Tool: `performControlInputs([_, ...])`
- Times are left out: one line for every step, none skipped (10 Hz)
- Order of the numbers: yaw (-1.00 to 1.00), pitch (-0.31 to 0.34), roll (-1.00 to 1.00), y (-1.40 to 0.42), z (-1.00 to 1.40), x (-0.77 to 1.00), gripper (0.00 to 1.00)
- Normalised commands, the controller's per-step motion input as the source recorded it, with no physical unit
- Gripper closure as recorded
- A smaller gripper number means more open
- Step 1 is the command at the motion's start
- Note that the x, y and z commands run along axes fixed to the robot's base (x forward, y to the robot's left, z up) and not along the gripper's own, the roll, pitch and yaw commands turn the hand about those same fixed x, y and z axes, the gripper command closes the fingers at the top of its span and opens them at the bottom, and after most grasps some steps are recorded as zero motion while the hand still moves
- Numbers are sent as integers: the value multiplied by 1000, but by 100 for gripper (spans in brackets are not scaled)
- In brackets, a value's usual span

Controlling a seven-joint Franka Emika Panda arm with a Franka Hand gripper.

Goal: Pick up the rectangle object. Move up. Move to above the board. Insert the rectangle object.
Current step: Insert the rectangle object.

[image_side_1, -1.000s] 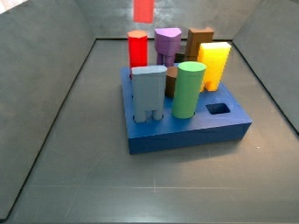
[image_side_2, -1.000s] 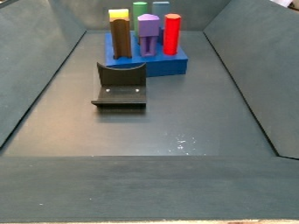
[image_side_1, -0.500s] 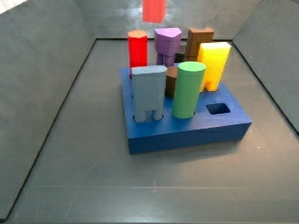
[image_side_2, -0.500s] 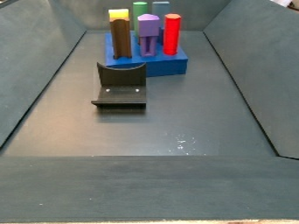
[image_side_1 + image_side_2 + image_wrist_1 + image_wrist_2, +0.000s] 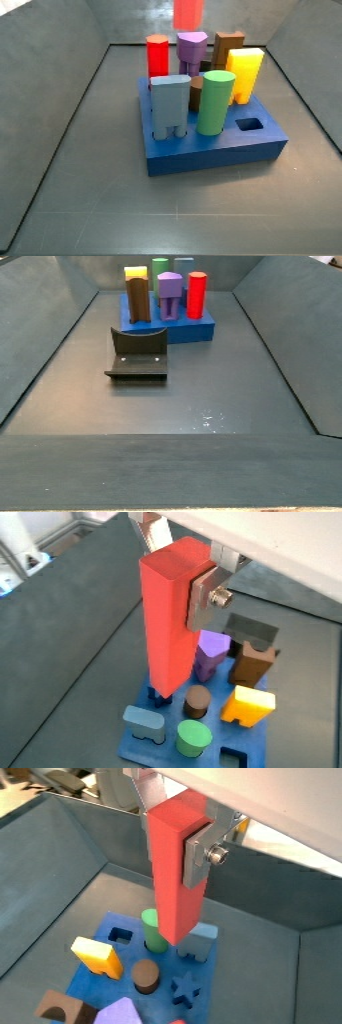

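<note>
The rectangle object [image 5: 171, 622] is a tall salmon-red square bar, hanging upright between the fingers of my gripper [image 5: 181, 572]. The gripper is shut on its upper part in both wrist views; the bar [image 5: 177, 868] and gripper [image 5: 181, 838] also show in a wrist view. The blue board [image 5: 214, 145] lies well below the bar. Its open square hole [image 5: 250, 125] is at one corner and also shows in a wrist view [image 5: 120, 935]. In a side view only the bar's lower end [image 5: 187, 12] shows, high above the board's far side. The gripper itself is out of both side views.
The board holds a red cylinder [image 5: 158, 57], purple peg [image 5: 194, 50], brown peg [image 5: 230, 48], yellow block [image 5: 246, 75], green cylinder [image 5: 215, 102] and grey-blue peg [image 5: 170, 108]. The fixture [image 5: 138, 353] stands in front of the board [image 5: 167, 328]. Sloped grey walls ring the floor.
The bar's lower end has moved to the right along the top of the side view, staying high above the board's far side. The pegs and the board have not moved.
</note>
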Motion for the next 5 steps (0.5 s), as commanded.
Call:
performControlInputs([-443, 79, 147, 0, -263, 537, 100])
performControlInputs([-451, 0, 30, 0, -29, 629, 100])
performControlInputs([-454, 0, 0, 0, 0, 686, 100])
performControlInputs([-443, 0, 0, 0, 0, 700, 100])
performControlInputs([-454, 0, 0, 0, 0, 686, 100])
